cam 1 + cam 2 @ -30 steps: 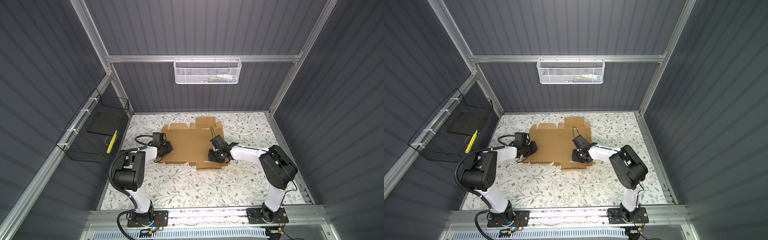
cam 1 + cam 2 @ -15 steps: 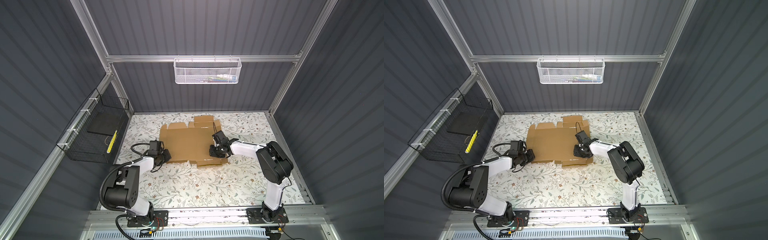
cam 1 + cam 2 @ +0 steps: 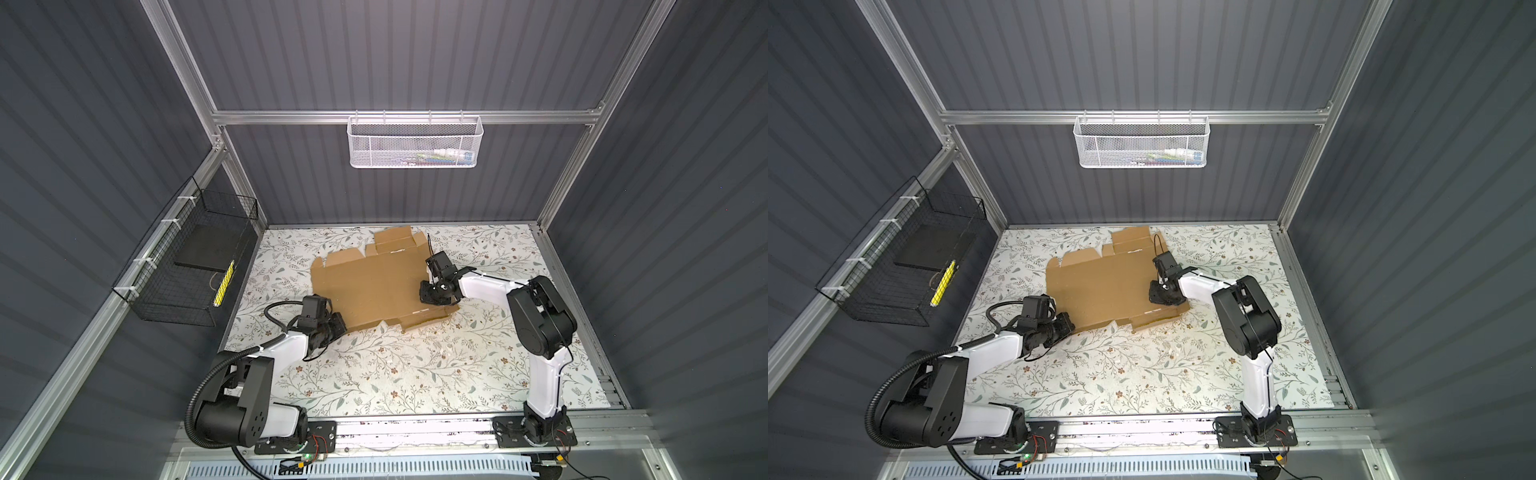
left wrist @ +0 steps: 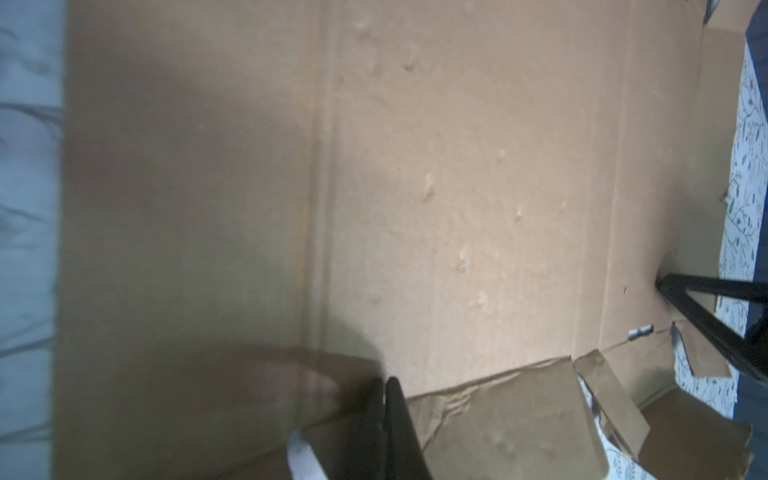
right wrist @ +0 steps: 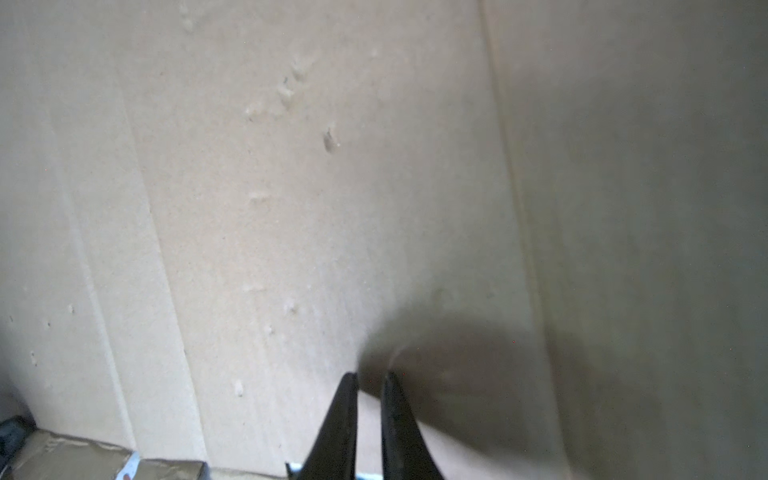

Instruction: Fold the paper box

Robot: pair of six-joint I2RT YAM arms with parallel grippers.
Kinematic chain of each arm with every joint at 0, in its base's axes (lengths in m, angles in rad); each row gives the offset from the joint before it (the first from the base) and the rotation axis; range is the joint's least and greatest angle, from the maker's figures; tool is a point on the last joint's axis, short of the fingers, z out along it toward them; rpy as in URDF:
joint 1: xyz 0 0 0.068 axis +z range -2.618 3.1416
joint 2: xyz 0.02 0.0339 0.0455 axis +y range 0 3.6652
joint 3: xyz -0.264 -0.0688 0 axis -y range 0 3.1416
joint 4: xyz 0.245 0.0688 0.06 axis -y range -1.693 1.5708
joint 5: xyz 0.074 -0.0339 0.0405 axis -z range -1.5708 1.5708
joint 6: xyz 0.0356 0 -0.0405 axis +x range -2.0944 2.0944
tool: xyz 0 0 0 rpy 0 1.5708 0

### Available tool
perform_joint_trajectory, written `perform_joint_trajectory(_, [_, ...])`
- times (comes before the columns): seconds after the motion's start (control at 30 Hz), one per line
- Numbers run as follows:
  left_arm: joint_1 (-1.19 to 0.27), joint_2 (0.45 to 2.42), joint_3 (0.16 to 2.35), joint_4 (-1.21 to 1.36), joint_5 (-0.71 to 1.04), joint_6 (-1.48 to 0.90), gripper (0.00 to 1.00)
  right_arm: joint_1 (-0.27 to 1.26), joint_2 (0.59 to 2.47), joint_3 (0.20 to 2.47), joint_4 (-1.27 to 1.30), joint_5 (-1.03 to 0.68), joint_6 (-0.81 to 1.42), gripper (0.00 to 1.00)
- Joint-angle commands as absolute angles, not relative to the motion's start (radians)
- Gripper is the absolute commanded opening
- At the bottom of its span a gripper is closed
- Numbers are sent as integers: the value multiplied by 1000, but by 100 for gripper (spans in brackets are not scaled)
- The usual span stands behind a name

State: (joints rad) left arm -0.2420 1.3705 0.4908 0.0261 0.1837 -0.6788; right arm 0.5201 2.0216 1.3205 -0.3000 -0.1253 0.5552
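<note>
The paper box point(image 3: 374, 286) lies flat on the worktop point(image 3: 415, 365). The left tool point(image 3: 338, 326) is closed at its near-left corner. The right tool point(image 3: 428, 297), narrowly parted, rests on its right side. A black basket point(image 3: 195, 266) hangs left, a white basket point(image 3: 414, 143) far.

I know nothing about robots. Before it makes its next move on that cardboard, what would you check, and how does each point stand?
1. The paper box lies within the table edges: ok.
2. The left pincer is shut on its near left corner: ok.
3. The right pincer tips rest on the cardboard, narrowly apart, gripping nothing: ok.
4. Any wall folded upright: not ok, none.
5. Grip firm enough to lift: cannot tell.
</note>
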Motion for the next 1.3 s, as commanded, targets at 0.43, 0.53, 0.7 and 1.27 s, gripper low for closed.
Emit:
perform_joint_trajectory(0.43, [-241, 1433, 762, -163, 108, -564, 0, 531, 1779, 1161, -341, -49, 555, 17])
perform_joint_trajectory(0.53, [-220, 1497, 817, -149, 118, -552, 0, 568, 1711, 1095, -330, -34, 592, 17])
perform_joint_trajectory(0.7, [-188, 1604, 870, -111, 137, -548, 0, 641, 1669, 1037, -323, -14, 653, 17])
perform_joint_trajectory(1.27, [-158, 1726, 829, -23, 158, -573, 0, 698, 1721, 869, -208, -59, 794, 17])
